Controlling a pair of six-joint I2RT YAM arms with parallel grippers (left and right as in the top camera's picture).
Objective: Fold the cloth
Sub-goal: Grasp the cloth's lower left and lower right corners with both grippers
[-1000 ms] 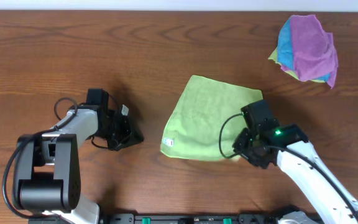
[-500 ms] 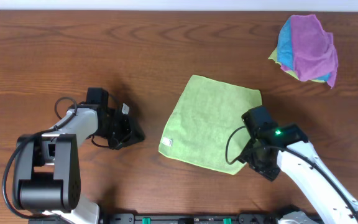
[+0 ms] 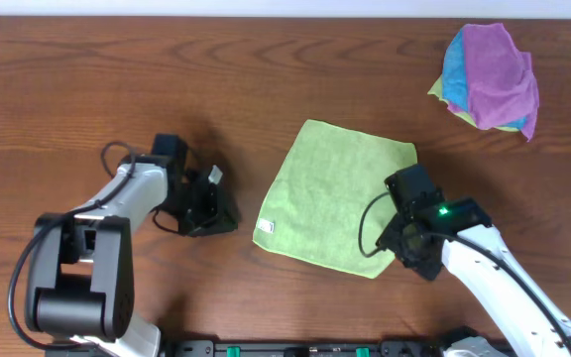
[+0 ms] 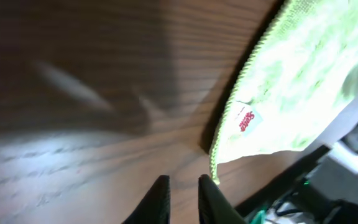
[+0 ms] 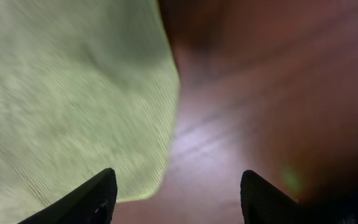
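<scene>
Left pincer (image 3: 223,209) now nearer cloth (image 3: 337,203)

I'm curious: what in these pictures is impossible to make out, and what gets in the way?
- Overhead: part of the cloth's right edge is covered by the right gripper and its wrist.
- Left wrist view: the red print on the white tag is too blurred to read.
- Overhead: the purple cloth covers most of the pile beneath, so its count is unclear.
- Overhead: the left gripper fingertips are hidden by its own body.
</scene>
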